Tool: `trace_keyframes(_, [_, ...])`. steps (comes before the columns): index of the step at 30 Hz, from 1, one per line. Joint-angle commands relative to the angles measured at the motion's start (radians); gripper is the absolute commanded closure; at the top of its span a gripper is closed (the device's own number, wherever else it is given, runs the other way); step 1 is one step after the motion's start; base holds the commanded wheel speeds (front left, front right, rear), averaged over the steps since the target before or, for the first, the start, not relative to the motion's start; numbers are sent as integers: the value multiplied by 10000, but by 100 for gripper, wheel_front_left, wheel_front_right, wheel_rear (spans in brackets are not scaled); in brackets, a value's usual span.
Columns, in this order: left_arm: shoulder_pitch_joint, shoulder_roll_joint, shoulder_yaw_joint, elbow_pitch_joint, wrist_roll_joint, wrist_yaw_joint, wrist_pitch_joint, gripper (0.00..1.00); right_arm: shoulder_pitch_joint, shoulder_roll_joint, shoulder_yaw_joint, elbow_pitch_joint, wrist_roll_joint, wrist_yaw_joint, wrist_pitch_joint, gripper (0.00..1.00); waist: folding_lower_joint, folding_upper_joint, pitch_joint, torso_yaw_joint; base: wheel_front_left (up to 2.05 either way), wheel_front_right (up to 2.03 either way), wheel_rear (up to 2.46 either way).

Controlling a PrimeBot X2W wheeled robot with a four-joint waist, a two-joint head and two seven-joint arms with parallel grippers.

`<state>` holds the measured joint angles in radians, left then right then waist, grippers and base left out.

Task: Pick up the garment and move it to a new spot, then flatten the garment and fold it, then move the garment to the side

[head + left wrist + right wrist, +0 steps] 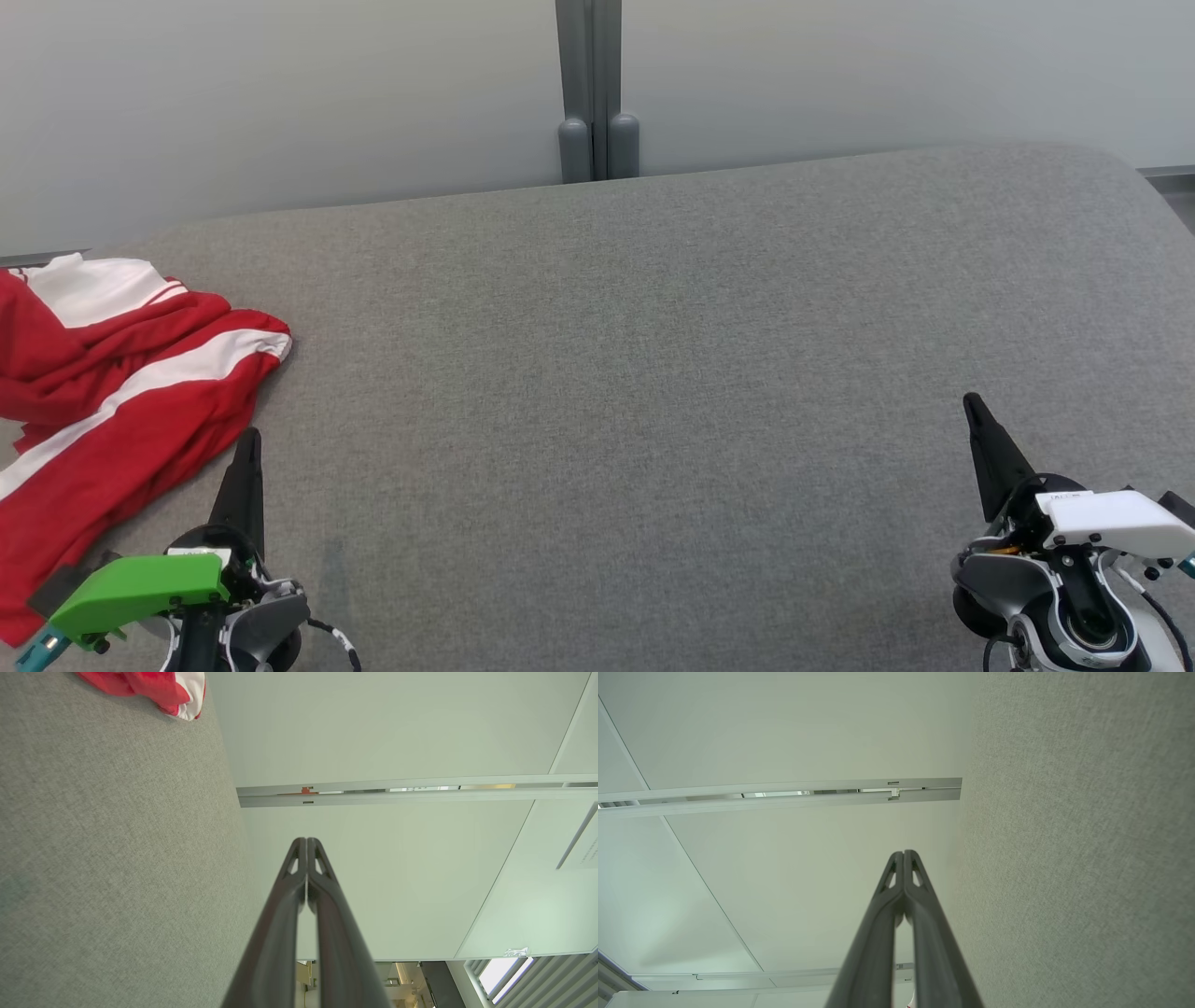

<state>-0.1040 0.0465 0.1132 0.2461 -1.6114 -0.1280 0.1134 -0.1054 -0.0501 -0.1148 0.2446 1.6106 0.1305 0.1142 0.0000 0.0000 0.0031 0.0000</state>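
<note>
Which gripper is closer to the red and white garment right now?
Left. The left gripper sits just right of the garment, by its near edge; the right gripper is far off on the opposite side.

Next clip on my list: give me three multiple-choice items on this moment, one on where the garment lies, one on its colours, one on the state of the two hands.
1. Where on the grey surface does the garment lie, by the robot's own sides?
A. At the left edge
B. In the middle
C. At the right edge

2. What colours is the garment?
A. Blue and yellow
B. Red and white
C. All black

3. How do the left hand and the right hand stand?
A. Both shut, holding nothing
B. Both wide open
C. Left shut on the garment

Key:
1 A: the head view shows it crumpled at the left edge.
2 B: it is red cloth with white stripes.
3 A: each wrist view shows the fingertips pressed together with nothing between them.
</note>
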Motion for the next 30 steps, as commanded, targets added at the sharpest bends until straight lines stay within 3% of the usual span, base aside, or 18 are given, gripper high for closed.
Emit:
trace_keyframes(1, [-107, 72, 25, -18, -33, -63, 44, 100, -71, -10, -12, 14, 31, 4, 41, 100, 0, 0, 0, 0, 0, 0, 0])
trace_keyframes(30, [-107, 72, 25, -18, -33, -63, 44, 100, -71, -10, -5, 14, 36, 4, 35, 100, 0, 0, 0, 0, 0, 0, 0])
